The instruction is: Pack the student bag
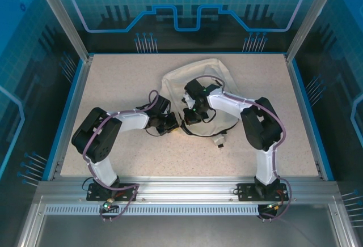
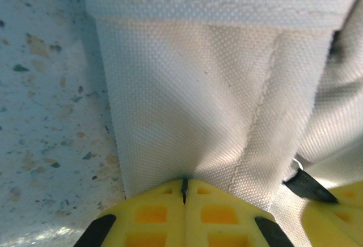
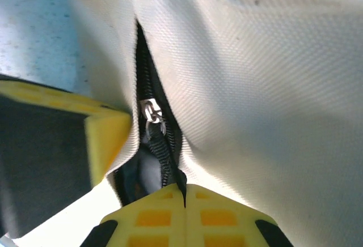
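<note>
Your left gripper (image 2: 184, 187) has its yellow padded jaws pressed together on a fold of woven cream cloth, and your right gripper (image 3: 182, 190) is likewise clamped, its pads meeting on the black pull tab hanging from the small silver zipper slider (image 3: 150, 111). Both are pinching the same thing: the soft cream-white fabric backpack, the student bag (image 1: 211, 71), which lies slumped at the middle of the table towards the back, with both wrists bent in over its near-left edge and close beside each other. By the look of it, you are at the opening step, holding the cloth of the bag and the pull tab of the zipper, which gapes only as a narrow dark slit. The next move probably calls for drawing the pull tab along gently with the right gripper while the left lets go and grips the cloth anew, keeping the cloth taut without dragging the limp bag across the surface; watch that the fabric does not slip from the pads. The bag rests on a speckled beige tabletop (image 1: 113, 82) edged in blue, with an aluminium rail (image 1: 187, 189) along the near side and blue patterned panel walls (image 1: 187, 9) around it.
</note>
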